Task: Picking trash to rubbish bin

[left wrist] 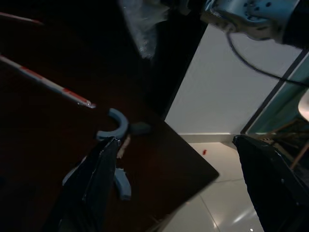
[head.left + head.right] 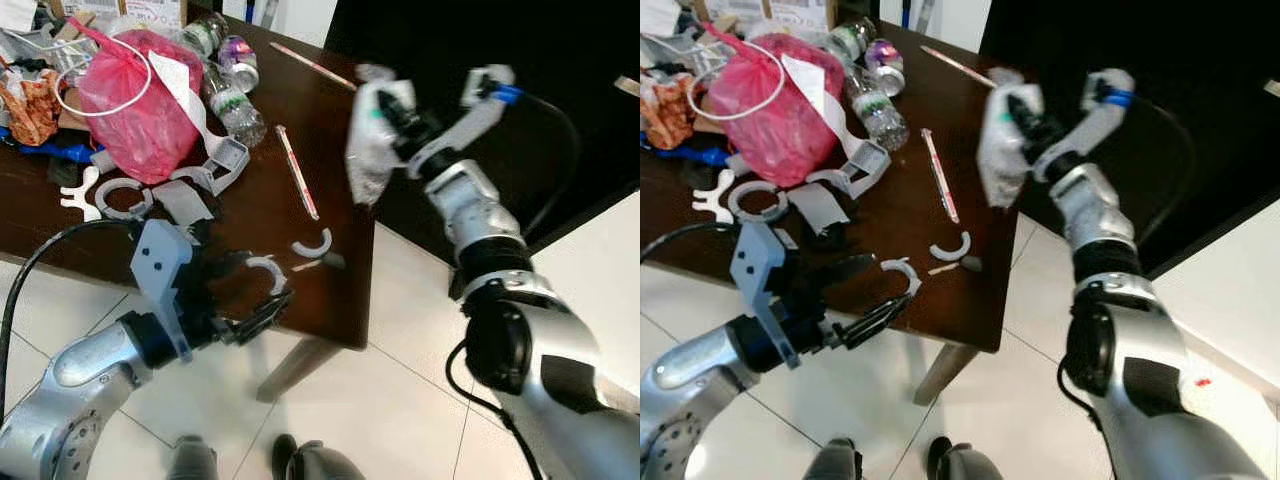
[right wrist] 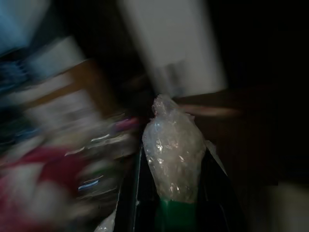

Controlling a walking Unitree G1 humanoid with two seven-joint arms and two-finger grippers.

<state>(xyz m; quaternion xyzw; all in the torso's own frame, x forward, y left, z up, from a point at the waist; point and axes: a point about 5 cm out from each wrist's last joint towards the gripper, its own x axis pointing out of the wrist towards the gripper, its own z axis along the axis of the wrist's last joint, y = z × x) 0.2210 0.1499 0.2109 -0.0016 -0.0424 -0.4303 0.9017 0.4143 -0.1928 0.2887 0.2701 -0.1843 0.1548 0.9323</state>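
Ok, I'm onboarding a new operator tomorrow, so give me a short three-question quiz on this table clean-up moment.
1. True or false: the right tool holds a crumpled clear plastic wrapper.
2. Where does the left tool sit?
A. Over the pink bag
B. At the dark table's near edge, by the small grey curved pieces
C. Down by the floor
3. Fill in: the long thin red-and-white stick lies on the ____.

Key: 1 true; 2 B; 3 table.
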